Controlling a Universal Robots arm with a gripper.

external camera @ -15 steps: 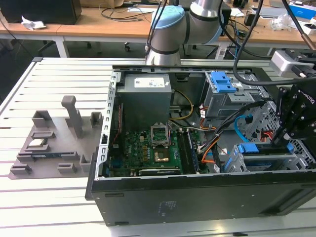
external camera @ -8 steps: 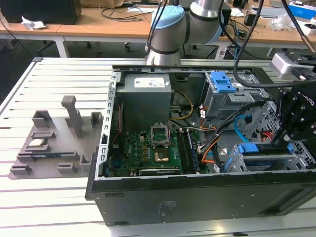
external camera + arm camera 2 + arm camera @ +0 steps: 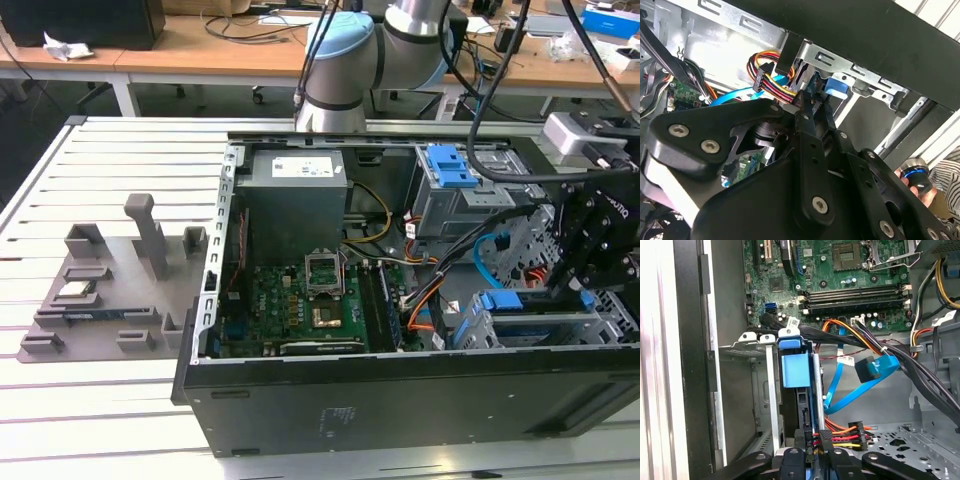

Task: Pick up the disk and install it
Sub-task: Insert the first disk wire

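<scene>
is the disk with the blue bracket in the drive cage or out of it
In. The black disk in its blue plastic bracket sits on edge between the grey metal drive cage's rails, gripper at its end.

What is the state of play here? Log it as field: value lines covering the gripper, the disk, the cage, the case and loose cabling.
gripper: black robot gripper, at the near end of the disk, inside the case
disk: hard drive in a blue plastic bracket, on edge between the cage rails
cage: grey sheet-metal drive cage, beside the case wall
case: black computer case, side open, lying on the white slatted table
cabling: blue flat data cable, hanging loose beside the cage
</scene>
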